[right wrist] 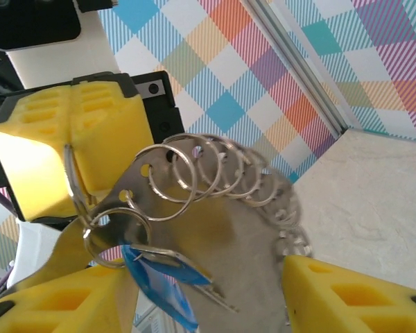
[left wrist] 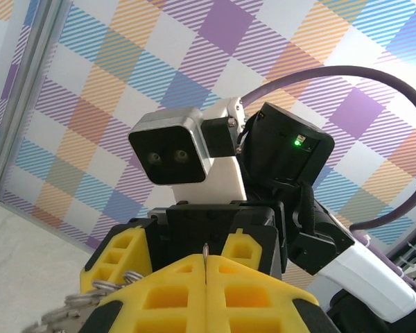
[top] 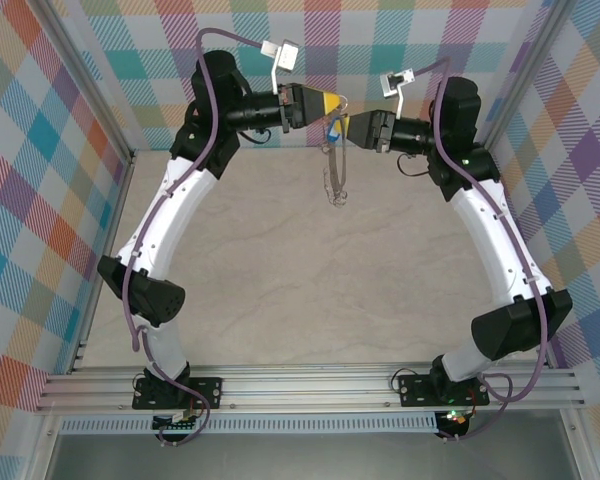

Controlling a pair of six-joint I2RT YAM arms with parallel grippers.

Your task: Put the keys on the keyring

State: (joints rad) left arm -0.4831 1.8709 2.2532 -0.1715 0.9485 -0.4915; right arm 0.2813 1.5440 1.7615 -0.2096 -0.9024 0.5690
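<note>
Left hand (top: 330,103) clamped tight on keyring (top: 336,172) rim, above table (top: 310,300); keyring hanging down from grip; right hand (top: 352,127) spread apart, either side of blue-tagged key (right wrist: 163,277) at top of keyring, just beside left hand.

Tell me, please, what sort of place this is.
Probably a robotics lab test cell: a left arm and right arm bolted to an aluminium rail, chequered panel walls around them, and a marble-look tabletop.
</note>
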